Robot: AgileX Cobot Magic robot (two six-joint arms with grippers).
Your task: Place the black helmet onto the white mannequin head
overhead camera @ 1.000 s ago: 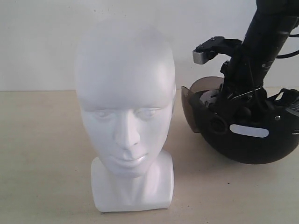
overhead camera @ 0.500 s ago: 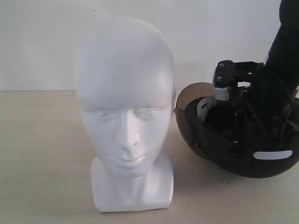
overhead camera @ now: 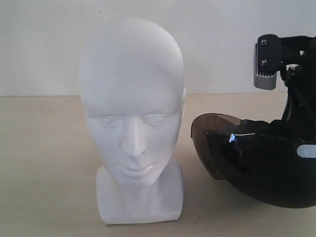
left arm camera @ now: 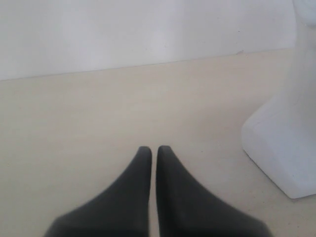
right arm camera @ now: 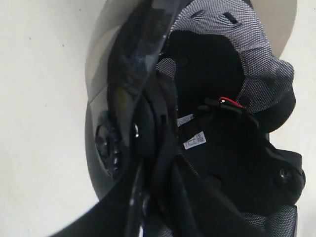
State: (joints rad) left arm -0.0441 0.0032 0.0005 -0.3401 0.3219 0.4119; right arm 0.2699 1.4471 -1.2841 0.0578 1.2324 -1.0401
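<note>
Right of glossy white plastic mannequin head (overhead camera: 132, 113), black visored helmet (overhead camera: 266, 168), tilted, near it. Right gripper (right arm camera: 143, 148) looks clamped on rim; left gripper (left arm camera: 153, 153) nearly closed, empty. Risk: single-edge grip slips, visor topples head.

You are seeing only part of the black helmet (overhead camera: 266, 168) in the exterior view, because the right edge is cutting off its far side. The right arm (overhead camera: 289, 64) is also running out of frame there, and the helmet is hiding its lower end. In the right wrist view, the right gripper (right arm camera: 146, 148) is blending into the black rim, so you are not making out how its jaws stand. The left wrist view is cropping the white mannequin head (left arm camera: 284, 133) to neck and base.
</note>
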